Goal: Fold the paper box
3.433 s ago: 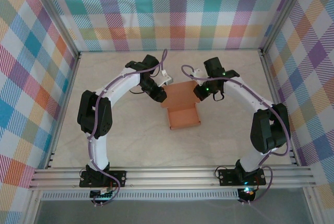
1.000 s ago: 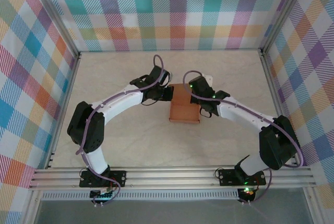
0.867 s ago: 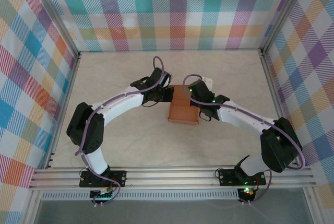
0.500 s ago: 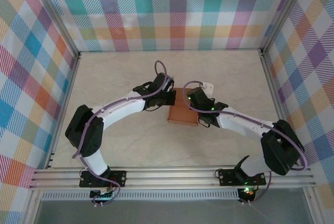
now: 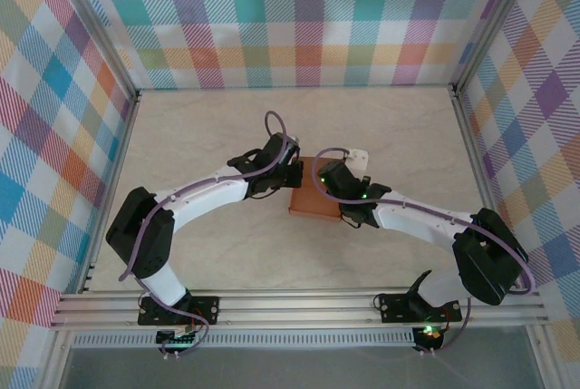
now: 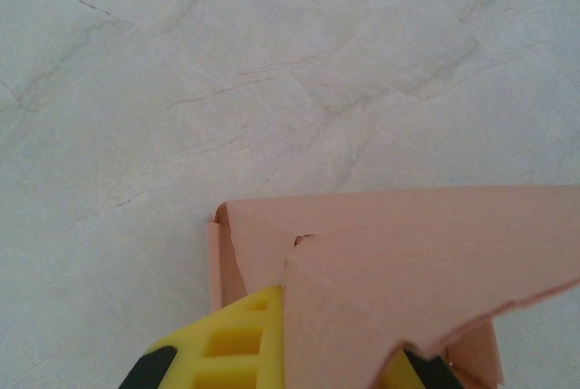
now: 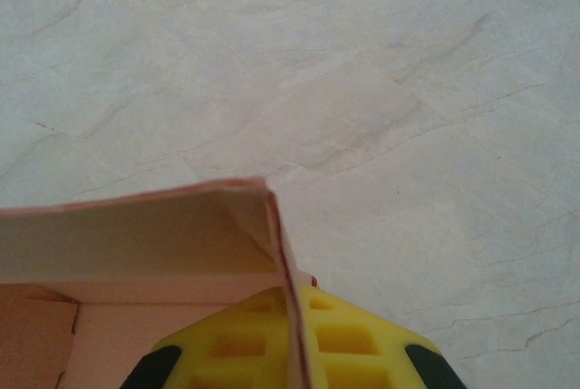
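**A:** Entry one, the paper box (image 5: 314, 200). Where do we file it?

**B:** On the table (image 5: 190, 131), beyond the near rail (image 5: 299, 309) and opposite the rail's middle. It is salmon card with its walls partly raised. Its long axis runs away from the rail, slightly skewed.

**A:** Entry two, the left gripper (image 5: 292, 174).

**B:** We list it at the box's left side, toward the end far from the rail. The jaws are closed on a raised card flap. In the left wrist view the flap passes between our yellow pads (image 6: 237, 345).

**A:** Entry three, the right gripper (image 5: 330, 180).

**B:** We list it at the box's right side, about as far from the rail as the left one. It is pinched shut on an upright wall. In the right wrist view the wall's edge runs down between the pads (image 7: 362, 353).

**A:** And the relation the coming move turns on?

**B:** The box lies between the two claws and touches both, so neither arm is nearer. Each claw points inward across the box's short axis. We judge that the next fold must bring the held lid up and over toward the near tray. Uneven pulling could tear or twist the thin card.
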{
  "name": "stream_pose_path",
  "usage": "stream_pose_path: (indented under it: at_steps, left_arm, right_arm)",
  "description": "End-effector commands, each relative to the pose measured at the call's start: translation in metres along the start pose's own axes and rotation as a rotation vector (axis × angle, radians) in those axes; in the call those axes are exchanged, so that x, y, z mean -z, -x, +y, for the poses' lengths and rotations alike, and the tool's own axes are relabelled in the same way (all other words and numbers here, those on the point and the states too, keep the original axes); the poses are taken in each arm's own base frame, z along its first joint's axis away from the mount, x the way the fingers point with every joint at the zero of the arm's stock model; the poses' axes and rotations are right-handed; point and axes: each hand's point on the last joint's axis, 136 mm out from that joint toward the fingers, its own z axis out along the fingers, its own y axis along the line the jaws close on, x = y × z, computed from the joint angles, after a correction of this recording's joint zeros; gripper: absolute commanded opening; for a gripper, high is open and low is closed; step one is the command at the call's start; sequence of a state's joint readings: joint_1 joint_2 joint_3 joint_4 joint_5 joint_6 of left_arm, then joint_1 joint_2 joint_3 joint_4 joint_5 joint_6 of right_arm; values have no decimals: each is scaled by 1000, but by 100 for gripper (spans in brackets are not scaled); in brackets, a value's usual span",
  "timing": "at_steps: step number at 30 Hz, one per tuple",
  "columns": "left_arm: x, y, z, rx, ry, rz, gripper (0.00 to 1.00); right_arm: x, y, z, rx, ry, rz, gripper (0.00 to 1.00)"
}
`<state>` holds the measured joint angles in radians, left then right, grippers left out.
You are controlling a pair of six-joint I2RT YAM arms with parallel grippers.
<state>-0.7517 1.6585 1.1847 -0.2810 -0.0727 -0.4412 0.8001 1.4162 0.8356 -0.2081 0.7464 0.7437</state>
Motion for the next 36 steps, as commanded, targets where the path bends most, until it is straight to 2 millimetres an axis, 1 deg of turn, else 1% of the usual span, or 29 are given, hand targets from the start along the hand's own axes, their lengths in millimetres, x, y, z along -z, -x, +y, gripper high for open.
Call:
stream_pose_path:
  at_steps: [1,3,6,9,14,18,26,29,34,36]
  left_arm:
    - [11,5,-17,19,-56,-47,0]
    - [10,2,-18,21,-57,-46,0]
    - [11,-1,-22,25,-65,-47,0]
    - [14,-4,-21,26,-56,-54,0]
    - [17,-8,-16,41,-45,-68,0]
    - [16,-14,-14,37,-32,-70,0]
    - [16,-25,-3,40,2,-80,0]
    - [18,-25,-1,42,8,-90,0]
    - [22,-23,4,40,27,-111,0]
    - [22,-22,6,38,37,-121,0]
  right_arm:
    - [2,-9,-7,-33,-35,32,2]
    - [1,-10,-7,-49,-58,45,1]
    - [-1,-15,-1,-45,-50,44,0]
    - [-1,-20,2,-50,-37,41,0]
    - [-3,-28,-2,-56,-38,36,0]
    - [0,-35,-1,-51,-21,30,0]
    - [9,-34,0,-33,36,-16,1]
    - [12,-29,0,-25,53,-32,4]
    - [21,-19,1,-20,83,-63,16]
    - [25,-15,1,-18,96,-73,22]
